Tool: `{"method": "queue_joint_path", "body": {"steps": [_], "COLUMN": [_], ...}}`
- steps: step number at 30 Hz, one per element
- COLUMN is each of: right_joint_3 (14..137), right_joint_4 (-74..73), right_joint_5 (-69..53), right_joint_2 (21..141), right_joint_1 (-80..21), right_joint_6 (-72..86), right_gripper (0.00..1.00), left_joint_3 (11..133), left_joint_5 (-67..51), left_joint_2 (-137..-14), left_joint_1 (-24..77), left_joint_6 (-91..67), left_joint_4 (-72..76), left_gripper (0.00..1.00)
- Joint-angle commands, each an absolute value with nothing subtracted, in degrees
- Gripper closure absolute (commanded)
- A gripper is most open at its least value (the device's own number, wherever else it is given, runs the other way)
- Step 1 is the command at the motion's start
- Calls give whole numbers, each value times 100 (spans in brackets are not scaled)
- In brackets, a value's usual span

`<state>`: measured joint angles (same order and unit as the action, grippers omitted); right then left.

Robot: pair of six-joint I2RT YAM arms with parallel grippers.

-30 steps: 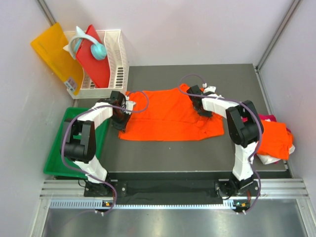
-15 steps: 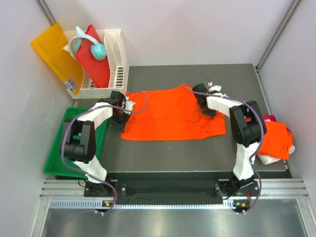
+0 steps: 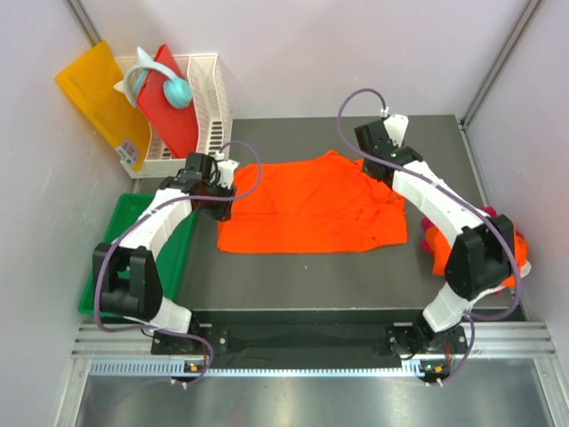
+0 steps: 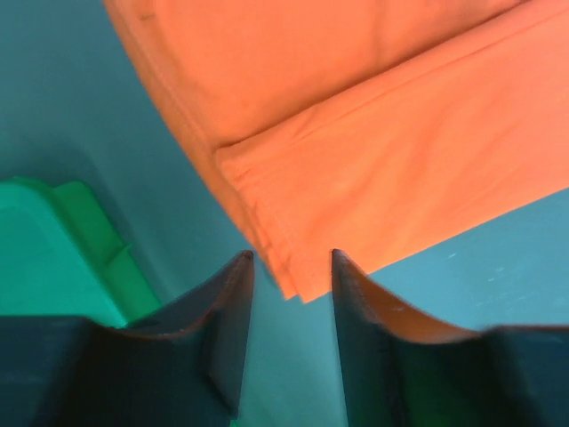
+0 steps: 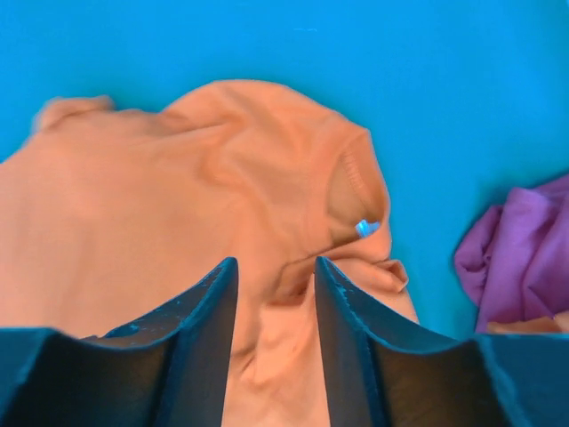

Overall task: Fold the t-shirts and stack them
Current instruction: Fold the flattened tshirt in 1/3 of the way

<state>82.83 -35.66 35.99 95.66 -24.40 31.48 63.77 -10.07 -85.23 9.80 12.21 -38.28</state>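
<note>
Top view: orange t-shirt [image 3: 307,209] flat, mid-counter [image 3: 293,276]. Left pincer [image 3: 218,187] over its left edge, right pincer [image 3: 378,156] over far right corner; jaw gaps unreadable here.

Left wrist: left pincer [image 4: 289,311] partly open, empty, above doubled cloth corner; layers seen only here. Green tray [image 4: 44,240] beside.

Right wrist: right pincer [image 5: 276,302] partly open, empty, above collar. Magenta t-shirt [image 5: 516,249] crumpled at right, apart from orange one.

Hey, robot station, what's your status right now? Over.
Left gripper and right gripper open, holding nothing. Orange t-shirt folded over, flat on table. Magenta t-shirt bunched at right, not in the way.
</note>
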Motion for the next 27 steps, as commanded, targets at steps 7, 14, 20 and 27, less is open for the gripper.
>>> {"method": "queue_joint_path", "body": {"steps": [7,14,20,27], "right_joint_3": [7147,6574,6583,6399], "right_joint_4": [-3982,-3885,-3850,-3762], "right_joint_5": [3701,3665,3560,3419], "right_joint_2": [9167,9307,9782,10081], "right_joint_1": [-3841,-3850,-3850,-3850], "right_joint_6": [4006,4359,4412,4562], "right_gripper": [66,66,67,70], "left_joint_3": [6794,6741,6759,6776], "left_joint_5": [-1547,-1345,-1213,-1029], "left_joint_2": [-9263,-9466,-9782,-10238], "left_joint_1": [1055,1081,1090,1134], "left_joint_6": [949,1063,1028,1160], "left_joint_4": [-3876,-3929,-3955,-4184], "left_gripper": [72,71,71,72]}}
